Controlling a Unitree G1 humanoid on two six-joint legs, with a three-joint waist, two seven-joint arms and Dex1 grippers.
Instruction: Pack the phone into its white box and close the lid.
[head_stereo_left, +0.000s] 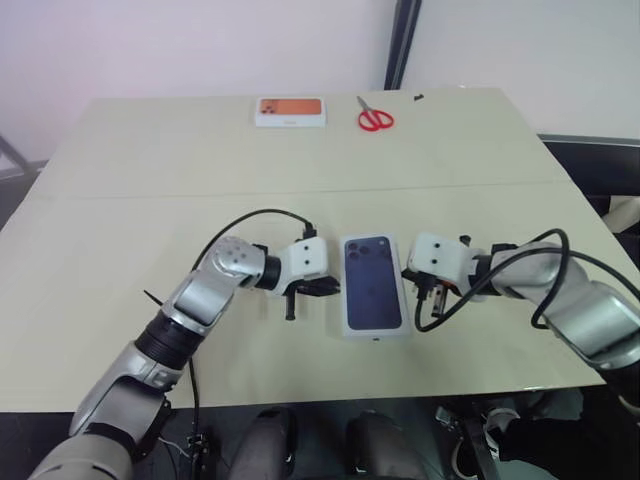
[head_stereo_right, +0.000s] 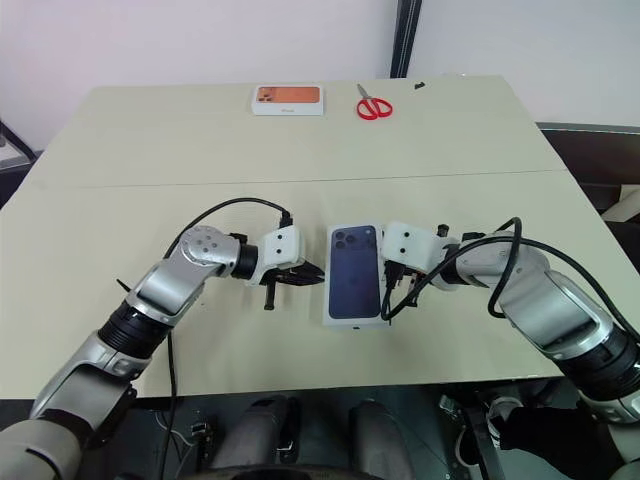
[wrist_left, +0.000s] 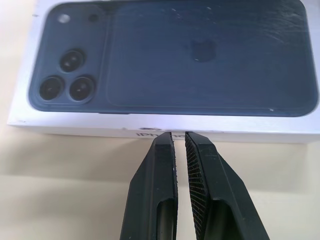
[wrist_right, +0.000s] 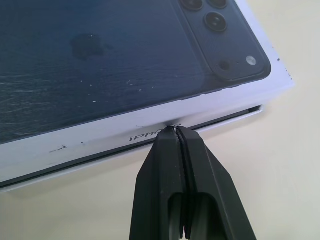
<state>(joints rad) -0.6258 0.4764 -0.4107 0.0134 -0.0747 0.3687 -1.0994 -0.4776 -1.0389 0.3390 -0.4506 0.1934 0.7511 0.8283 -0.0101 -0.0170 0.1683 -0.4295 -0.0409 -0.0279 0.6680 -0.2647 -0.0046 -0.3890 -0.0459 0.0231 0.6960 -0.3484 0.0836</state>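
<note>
Lid (head_stereo_left: 373, 288) btwn L (head_stereo_left: 328, 287) & R grippers (head_stereo_left: 420, 300)

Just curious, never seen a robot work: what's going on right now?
Left gripper and right gripper shut, one at each long side of the lid. Lid on, gap showing on the right side. Scissors far off.

You cannot see the phone itself: the lid (head_stereo_left: 373, 287) covers the white box (wrist_right: 235, 117), whose rim shows as a thin edge under it. The lettering on the lid's side is part hidden behind the right gripper (wrist_right: 176, 128). At twelve o'clock, the print on the orange-topped box (head_stereo_left: 290, 111) is too small to read.
</note>
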